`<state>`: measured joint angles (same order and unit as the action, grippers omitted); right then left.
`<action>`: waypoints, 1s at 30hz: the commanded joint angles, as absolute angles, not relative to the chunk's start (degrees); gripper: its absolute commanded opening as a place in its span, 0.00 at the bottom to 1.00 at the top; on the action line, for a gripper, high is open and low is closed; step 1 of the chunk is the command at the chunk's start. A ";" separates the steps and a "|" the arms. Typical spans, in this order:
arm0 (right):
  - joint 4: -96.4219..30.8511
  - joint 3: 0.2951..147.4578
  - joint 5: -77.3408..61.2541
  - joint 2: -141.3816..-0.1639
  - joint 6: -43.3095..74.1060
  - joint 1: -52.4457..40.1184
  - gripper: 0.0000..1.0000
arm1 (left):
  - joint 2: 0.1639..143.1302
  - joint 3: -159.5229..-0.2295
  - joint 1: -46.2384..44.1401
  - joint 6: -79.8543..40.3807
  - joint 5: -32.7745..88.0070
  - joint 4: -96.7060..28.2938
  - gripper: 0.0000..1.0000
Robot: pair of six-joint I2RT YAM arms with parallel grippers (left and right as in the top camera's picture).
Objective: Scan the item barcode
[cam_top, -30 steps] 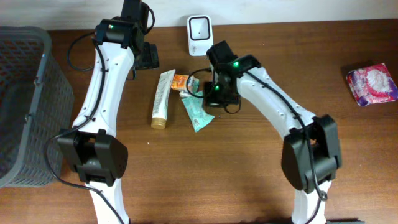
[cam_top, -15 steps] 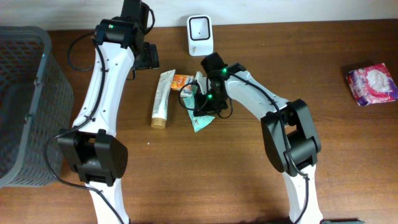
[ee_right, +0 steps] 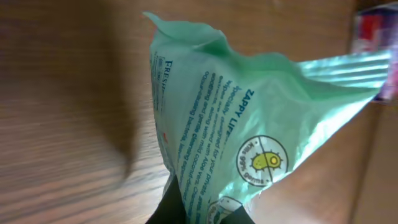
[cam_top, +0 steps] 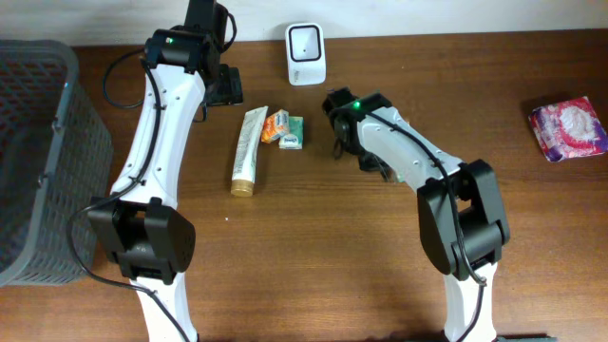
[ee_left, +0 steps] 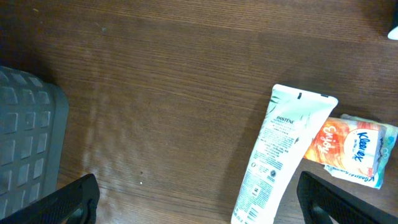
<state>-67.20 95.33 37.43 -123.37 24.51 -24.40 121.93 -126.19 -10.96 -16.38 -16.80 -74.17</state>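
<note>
A green wipes packet (ee_right: 242,124) hangs crumpled in my right gripper (ee_right: 205,211), which is shut on its lower edge above the wood. From overhead the right gripper (cam_top: 356,147) sits below the white barcode scanner (cam_top: 305,41), and the arm hides the packet. My left gripper (cam_top: 226,85) hovers at the back left, open and holding nothing. Its black fingertips (ee_left: 74,199) stand wide apart over the table. A white Pantene tube (ee_left: 280,152) and an orange and green tissue pack (ee_left: 351,146) lie just beyond them.
The tube (cam_top: 249,147) and tissue pack (cam_top: 283,128) lie left of the right gripper. A grey mesh basket (cam_top: 33,161) fills the left edge. A pink packet (cam_top: 568,128) lies at the far right. The table's back edge runs just behind the scanner.
My right gripper stayed shut on the green packet and swung right. The spot beside the tube where it was is now bare. The left arm has not moved.
</note>
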 commanded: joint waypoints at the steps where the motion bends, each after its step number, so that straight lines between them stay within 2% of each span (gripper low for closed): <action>1: -63.88 91.15 44.36 -123.28 26.70 -24.25 0.04 | 121.27 -126.23 -10.96 -17.10 -17.39 -74.19 0.99; 3: -60.60 87.64 41.56 -123.28 26.65 -24.36 0.08 | 121.27 -126.23 -10.96 -17.12 -17.39 -74.19 0.99; 5: -60.10 87.70 31.81 -123.28 26.63 -24.38 0.27 | 121.27 -126.23 -10.96 -17.10 -17.39 -74.19 0.99; 6: -59.51 87.70 24.49 -123.28 26.63 -24.71 0.46 | 121.27 -126.23 -10.96 -17.12 -17.39 -74.19 0.99; 8: -60.10 89.76 20.05 -123.28 26.41 -26.44 0.56 | 121.27 -126.23 -10.96 -17.10 -17.39 -74.19 0.99; 9: -61.28 91.98 20.08 -123.26 26.41 -27.07 0.57 | 121.27 -126.23 -10.96 -17.10 -17.39 -74.19 0.99; 10: -62.43 94.24 20.08 -123.26 26.41 -27.07 0.51 | 121.27 -126.23 -10.96 -17.10 -17.39 -74.19 0.99; 11: -63.35 96.29 20.10 -123.26 26.24 -26.15 0.34 | 121.27 -126.23 -10.96 -17.10 -17.39 -74.19 0.99; 12: -63.44 96.73 20.08 -123.26 25.78 -24.88 0.29 | 121.27 -126.23 -10.96 -17.10 -17.39 -74.19 0.99; 13: -64.12 96.66 20.03 -123.28 25.76 -22.39 0.29 | 121.27 -126.23 -10.96 -17.10 -17.39 -74.19 0.99; 16: -64.84 96.66 19.70 -123.28 19.46 -17.08 0.41 | 121.27 -126.23 -10.96 -17.10 -17.39 -74.19 0.99; 19: -64.34 96.66 19.66 -123.28 12.14 -11.60 0.62 | 121.27 -126.23 -10.96 -17.12 -17.39 -74.19 0.99; 22: -64.73 96.66 18.90 -123.28 9.13 -4.73 0.67 | 121.27 -126.23 -10.96 -17.10 -17.39 -74.19 0.99; 24: -65.36 96.66 9.02 -123.28 4.47 0.27 0.67 | 121.27 -126.23 -10.96 -17.10 -17.39 -74.19 0.99; 25: -65.60 96.66 7.16 -123.28 4.47 1.32 0.63 | 121.27 -126.23 -10.96 -17.10 -17.39 -74.19 0.99; 27: -65.84 96.66 5.56 -123.28 4.47 2.35 0.40 | 121.27 -126.23 -10.96 -17.10 -17.39 -74.19 0.99; 29: -65.82 96.66 4.67 -123.28 4.47 2.39 0.40 | 121.27 -126.23 -10.96 -17.10 -17.39 -74.19 0.99; 30: -65.82 96.66 3.57 -123.28 4.47 2.39 0.32 | 121.27 -126.23 -10.96 -17.10 -17.39 -74.19 0.99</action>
<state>-65.67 95.81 6.39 -123.48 4.93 2.37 121.93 -126.19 -10.96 -16.36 -16.80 -74.15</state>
